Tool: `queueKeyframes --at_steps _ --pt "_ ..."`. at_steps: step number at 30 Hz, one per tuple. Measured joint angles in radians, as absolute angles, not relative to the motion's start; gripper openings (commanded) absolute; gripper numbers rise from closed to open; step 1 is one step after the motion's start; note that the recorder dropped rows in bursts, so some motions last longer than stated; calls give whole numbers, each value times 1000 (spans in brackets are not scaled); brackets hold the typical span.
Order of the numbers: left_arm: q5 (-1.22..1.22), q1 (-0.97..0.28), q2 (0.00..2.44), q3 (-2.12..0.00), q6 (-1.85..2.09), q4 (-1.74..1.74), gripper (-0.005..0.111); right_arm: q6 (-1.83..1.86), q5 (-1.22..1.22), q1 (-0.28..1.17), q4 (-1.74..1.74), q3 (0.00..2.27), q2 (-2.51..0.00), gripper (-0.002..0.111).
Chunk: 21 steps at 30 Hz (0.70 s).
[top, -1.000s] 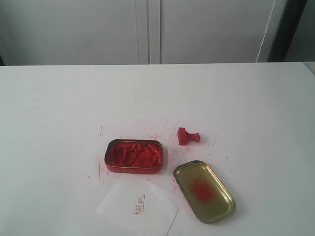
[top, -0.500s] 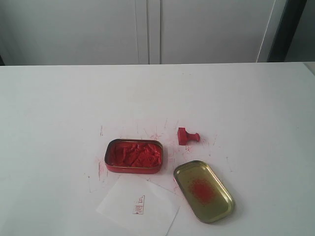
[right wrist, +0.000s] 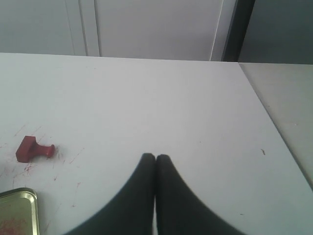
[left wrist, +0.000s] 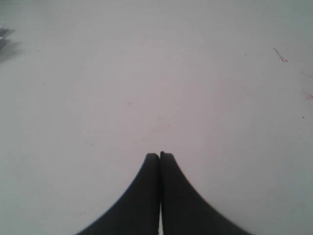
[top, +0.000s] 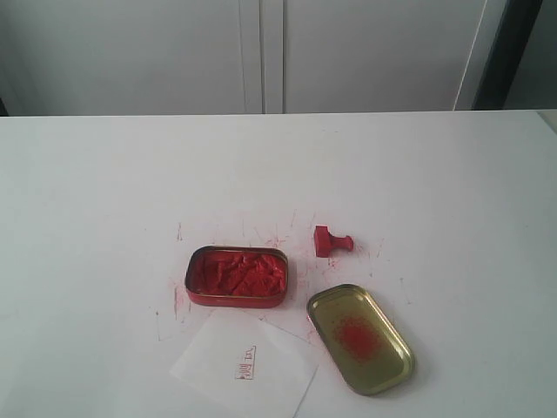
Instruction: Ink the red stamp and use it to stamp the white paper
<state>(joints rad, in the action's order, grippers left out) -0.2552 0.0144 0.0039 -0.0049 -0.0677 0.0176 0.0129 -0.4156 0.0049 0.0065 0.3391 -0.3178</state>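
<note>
Exterior view: blocky red stamp (top: 331, 241) farther back than thin white paper (top: 244, 364).

The red imprint (top: 247, 363) on the white paper (top: 213, 359) is too small to read, the paper's lower corner is clipped by the bottom edge of the exterior view, and the gold lid (right wrist: 18, 208) is cut off at the lower left corner of the right wrist view.
</note>
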Motion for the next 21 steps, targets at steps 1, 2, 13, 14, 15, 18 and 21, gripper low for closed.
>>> queueKeyframes --at_steps 1,2,13,14,15,18,21 --pt "-255 14 4 -5 -68 18 0 13 -416 5 7 339 -318 0" --pt "-255 14 4 -5 -68 18 0 13 -416 5 7 339 -318 0" --pt "-255 14 4 -5 -68 18 0 13 -416 5 7 339 -318 0" --pt "-255 14 4 -5 -68 18 0 13 -416 5 7 339 -318 0" --pt "-255 14 4 -5 -68 18 0 13 -416 5 7 339 -315 0" --pt "-255 14 4 -5 -68 18 0 13 -416 5 7 339 -291 0" --pt "-255 14 4 -5 -68 18 0 13 -416 5 7 339 -252 0"
